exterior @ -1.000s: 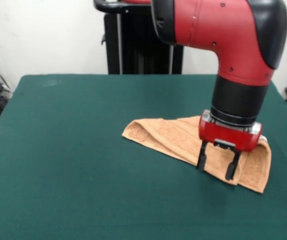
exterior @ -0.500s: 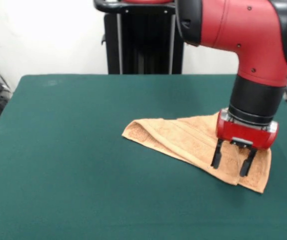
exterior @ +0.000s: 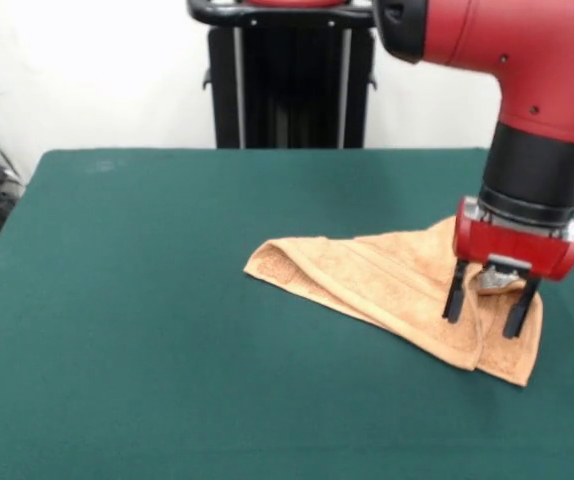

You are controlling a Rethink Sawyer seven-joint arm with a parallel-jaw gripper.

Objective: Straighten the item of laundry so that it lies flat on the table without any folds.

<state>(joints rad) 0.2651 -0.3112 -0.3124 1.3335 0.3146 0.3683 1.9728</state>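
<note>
Towel [exterior: 387,285], orange-tan and still folded, lies on the right part of the green surface [exterior: 137,330], roughly midway between the near and far edges. Its nearest corner points toward the camera at the lower right, where two layers of cloth overlap and a raised crease runs up from that corner. From there the cloth stretches leftward in a long, flattened wedge that ends in a rounded, doubled-over tip near the middle of the surface. Faint woven lines run along the length of the upper layer. Over the right end of the towel hangs the gripper [exterior: 484,303], its two black fingers [exterior: 455,292] spread apart and pointing straight down, one on each side of the raised crease. The fingertips hang well above the cloth, not touching it. A small pale patch shows between the fingers just under the red gripper body. Above that, a black wrist section rises into the red arm [exterior: 527,50], which bends away toward the upper left. Behind the far edge of the surface stands the black pedestal [exterior: 287,80] against a white wall.
</note>
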